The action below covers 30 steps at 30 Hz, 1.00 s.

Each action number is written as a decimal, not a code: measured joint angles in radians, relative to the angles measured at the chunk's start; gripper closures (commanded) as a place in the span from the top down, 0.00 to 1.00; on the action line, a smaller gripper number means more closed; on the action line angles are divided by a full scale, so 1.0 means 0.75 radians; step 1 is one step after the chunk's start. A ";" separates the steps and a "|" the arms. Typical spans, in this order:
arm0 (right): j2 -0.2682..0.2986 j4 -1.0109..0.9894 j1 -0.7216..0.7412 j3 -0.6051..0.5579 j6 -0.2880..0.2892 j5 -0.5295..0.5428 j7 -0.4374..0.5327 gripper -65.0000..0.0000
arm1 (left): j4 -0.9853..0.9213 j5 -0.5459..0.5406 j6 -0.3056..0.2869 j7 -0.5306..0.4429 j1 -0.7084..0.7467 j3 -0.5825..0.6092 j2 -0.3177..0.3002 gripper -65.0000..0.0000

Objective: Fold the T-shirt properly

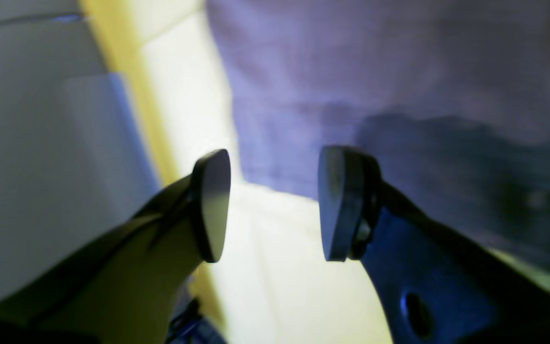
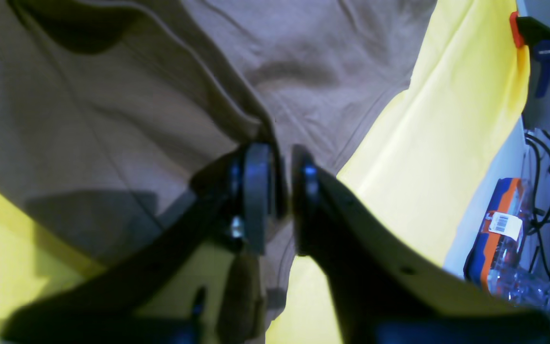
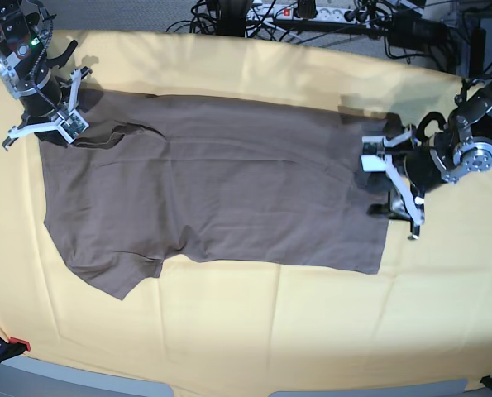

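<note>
T-shirt: spread flat on the yellow cloth, one sleeve lower left, hem edge at the far right; upper left corner rumpled.
Right gripper: at that upper left corner; jaws a narrow gap apart with a fold of fabric between them — whether it is truly pinched I cannot tell.
Left gripper: at the hem edge; jaws apart, nothing between them.
Doing it well: pinch both corners firmly; lift evenly — keep the fabric taut.

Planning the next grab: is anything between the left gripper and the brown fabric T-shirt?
Nothing visible. The left gripper hangs open at the brown fabric T-shirt hem edge, over the yellow cloth; its gap holds no fabric.
</note>
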 measured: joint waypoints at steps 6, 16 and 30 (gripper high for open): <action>0.001 0.000 0.008 0.000 0.001 -0.043 -0.015 0.59 | 0.000 -0.230 -0.301 0.052 -0.058 0.001 0.000 0.47; 0.004 0.110 0.073 0.001 0.128 0.030 -0.204 0.59 | 0.001 -0.368 -0.427 0.047 -0.078 0.000 -0.026 0.47; 0.009 0.186 -0.200 0.001 0.215 -0.042 -0.308 0.59 | 0.001 -0.484 -0.436 0.050 -0.078 0.000 -0.125 0.47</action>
